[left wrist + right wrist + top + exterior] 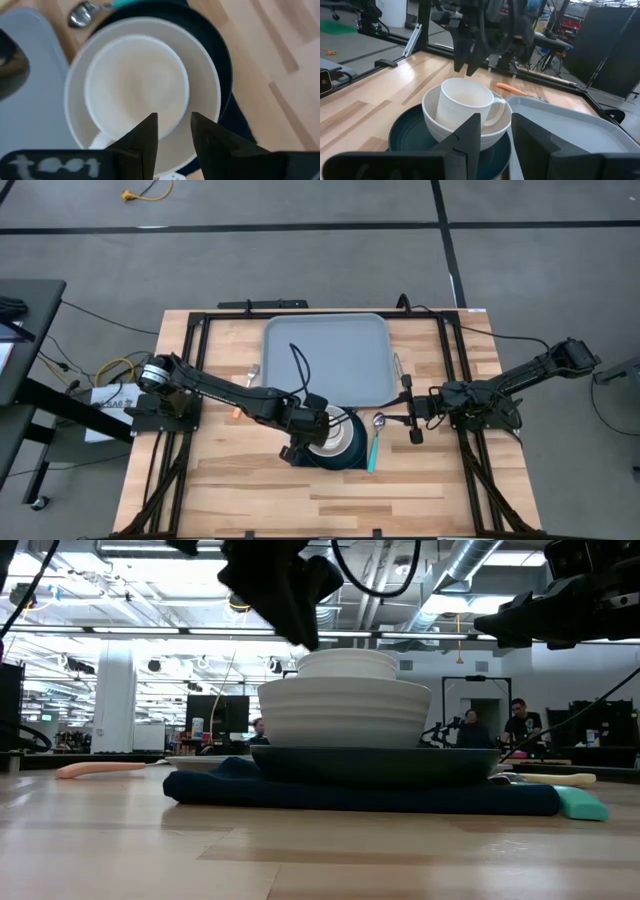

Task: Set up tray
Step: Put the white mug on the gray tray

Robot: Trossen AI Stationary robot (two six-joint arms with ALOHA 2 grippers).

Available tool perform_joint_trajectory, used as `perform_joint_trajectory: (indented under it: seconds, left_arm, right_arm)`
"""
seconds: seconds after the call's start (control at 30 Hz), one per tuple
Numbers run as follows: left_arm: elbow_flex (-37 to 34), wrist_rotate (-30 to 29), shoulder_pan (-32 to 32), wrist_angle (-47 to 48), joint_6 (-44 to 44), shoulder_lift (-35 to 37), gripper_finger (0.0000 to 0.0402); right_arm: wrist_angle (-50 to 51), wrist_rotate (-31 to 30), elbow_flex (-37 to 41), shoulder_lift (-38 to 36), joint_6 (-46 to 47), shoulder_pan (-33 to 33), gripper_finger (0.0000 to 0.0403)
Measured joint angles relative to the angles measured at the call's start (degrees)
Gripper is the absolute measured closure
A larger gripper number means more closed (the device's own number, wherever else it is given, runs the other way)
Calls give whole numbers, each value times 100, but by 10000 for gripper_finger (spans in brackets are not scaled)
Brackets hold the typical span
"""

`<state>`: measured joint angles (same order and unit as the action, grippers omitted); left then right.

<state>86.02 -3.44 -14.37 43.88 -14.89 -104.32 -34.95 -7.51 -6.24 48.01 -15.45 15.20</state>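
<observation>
My left gripper hovers, jaws narrowly parted and empty, over the mug, nearer than my right gripper; the tray lies just beyond.

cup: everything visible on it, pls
The cup is a plain white mug, ceramic by the look, glossy, with one loop handle. It stands upright and empty inside a white ribbed bowl, its rim above the bowl's. The bowl sits on a dark plate on a navy napkin, beside the tray. The left gripper hovers just above its rim, fingers a little apart, not gripping.
</observation>
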Motion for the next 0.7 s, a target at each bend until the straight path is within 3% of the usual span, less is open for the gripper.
perform_joint_trajectory:
  seconds: [0.7]
  left_arm:
    - [20,-20,-10,-94,-492,-198,295]
  right_arm:
    - [-21,0,0,0,-3,0,301]
